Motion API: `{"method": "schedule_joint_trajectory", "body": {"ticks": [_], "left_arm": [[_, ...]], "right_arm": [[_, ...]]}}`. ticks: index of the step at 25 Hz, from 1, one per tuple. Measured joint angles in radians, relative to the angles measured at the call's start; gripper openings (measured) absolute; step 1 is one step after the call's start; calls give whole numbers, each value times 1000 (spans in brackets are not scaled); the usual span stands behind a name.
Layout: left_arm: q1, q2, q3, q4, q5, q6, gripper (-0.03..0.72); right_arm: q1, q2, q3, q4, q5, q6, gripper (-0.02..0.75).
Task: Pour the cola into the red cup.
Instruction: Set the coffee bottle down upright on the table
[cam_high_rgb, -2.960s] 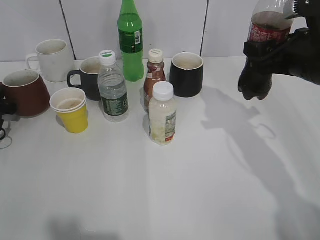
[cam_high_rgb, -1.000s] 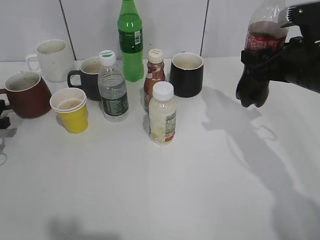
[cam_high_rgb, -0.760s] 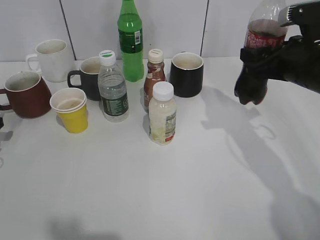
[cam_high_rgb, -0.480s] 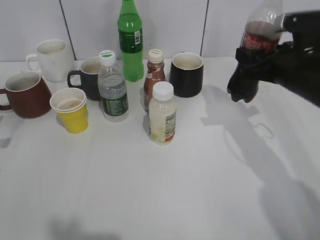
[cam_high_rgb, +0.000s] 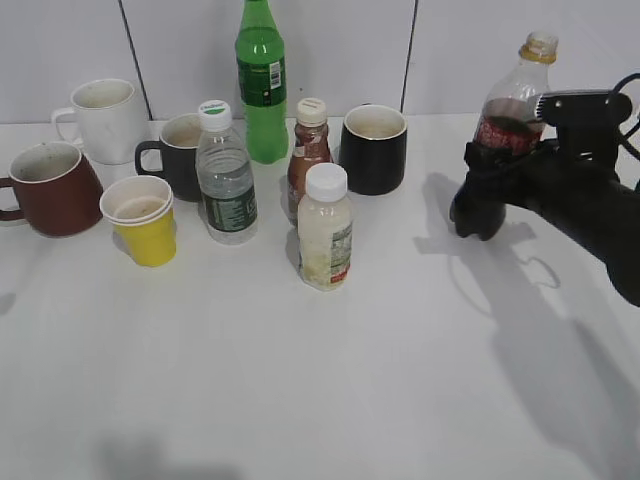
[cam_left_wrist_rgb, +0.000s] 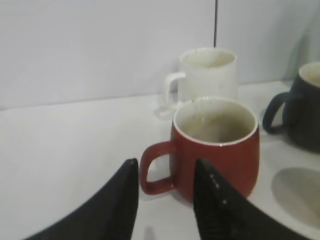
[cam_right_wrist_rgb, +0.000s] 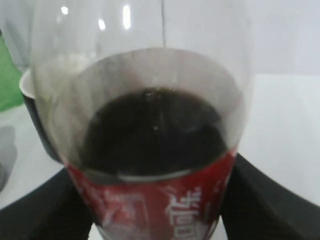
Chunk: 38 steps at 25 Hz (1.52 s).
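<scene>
Cola bottle (cam_high_rgb: 503, 130): held at the far right of the exterior view, clear of the table, tilted with its gold-ringed neck leaning right. No cap is visible on the open mouth. Dark liquid fills only up to the red label.
Right gripper (cam_high_rgb: 492, 172): black fingers closed around the bottle's body at and below the label. The wrist view shows dark pads (cam_right_wrist_rgb: 35, 210) on both sides of the red label. A grip at mid-body probably leaves the neck free to tip.
Red cup (cam_high_rgb: 50, 187): stands upright at the far left edge of the table, well apart from the bottle, handle turned outward to the left. Its cream interior looks empty, so no pouring appears done.
Left gripper (cam_left_wrist_rgb: 165, 192): seen only in its wrist view. Jaws open and holding nothing, one finger on each side of the cup's handle (cam_left_wrist_rgb: 152, 167), not visibly touching it. This stance suits grasping or steadying the cup by the handle.
Obstacles: yellow paper cup (cam_high_rgb: 140, 218), dark grey mug (cam_high_rgb: 180, 152), white mug (cam_high_rgb: 102, 118), water bottle (cam_high_rgb: 225, 175), green bottle (cam_high_rgb: 261, 80), brown bottle (cam_high_rgb: 308, 150), white-capped bottle (cam_high_rgb: 325, 227) and black mug (cam_high_rgb: 373, 148) stand between bottle and cup.
Judgement: the bottle is being set down at the right, not brought to the cup.
</scene>
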Motion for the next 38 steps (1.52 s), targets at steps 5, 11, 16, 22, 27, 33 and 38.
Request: {"method": "schedule_joint_trajectory", "body": {"ticks": [5, 11, 16, 22, 27, 33, 38], "left_arm": [[0, -27, 0, 36, 0, -16, 290], [0, -56, 0, 42, 1, -19, 290], [0, -85, 1, 42, 1, -20, 290], [0, -110, 1, 42, 0, -45, 290], [0, -167, 1, 26, 1, -78, 290], [0, -337, -60, 15, 285, -198, 290], [-60, -527, -167, 16, 714, -310, 290]], "right_arm": [[0, 25, 0, -5, -7, -1, 487], [0, 39, 0, -87, -22, -1, 487], [0, 40, 0, -116, -21, -2, 487], [0, 40, 0, -117, -22, -2, 575], [0, -41, -3, -117, 14, -22, 608], [0, -248, -12, -110, 192, -34, 608], [0, -438, -59, -110, 489, -37, 608]]}}
